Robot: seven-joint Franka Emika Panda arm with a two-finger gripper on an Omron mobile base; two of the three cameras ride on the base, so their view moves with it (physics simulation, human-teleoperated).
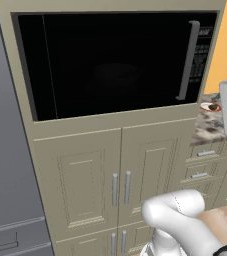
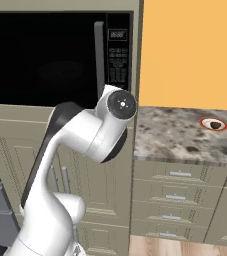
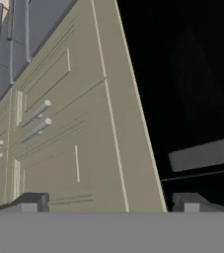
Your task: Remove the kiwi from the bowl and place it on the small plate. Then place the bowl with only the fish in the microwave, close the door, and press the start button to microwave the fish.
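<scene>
1. The microwave (image 1: 115,62) is seen built into beige cabinetry (image 1: 80,175), with its button panel (image 2: 118,55) along the right side.
2. The door (image 1: 105,65) is shut, glossy black, and its vertical grey bar handle (image 1: 187,60) is placed at the right edge, just beside the panel.
3. A faint round shape is glimpsed through the dark glass; whether it is the bowl cannot be told.
4. The speckled table (image 2: 180,135) is set to the right of the microwave, over a column of drawers (image 2: 177,200).
5. The gripper (image 3: 111,203) is seen in the hand view with its jaws spread wide and nothing between them, pointed at the cabinet front and the door's edge.
6. The small plate (image 2: 214,124) is found far right on the table.
7. The kiwi (image 2: 215,125) is seen resting on the small plate.
</scene>
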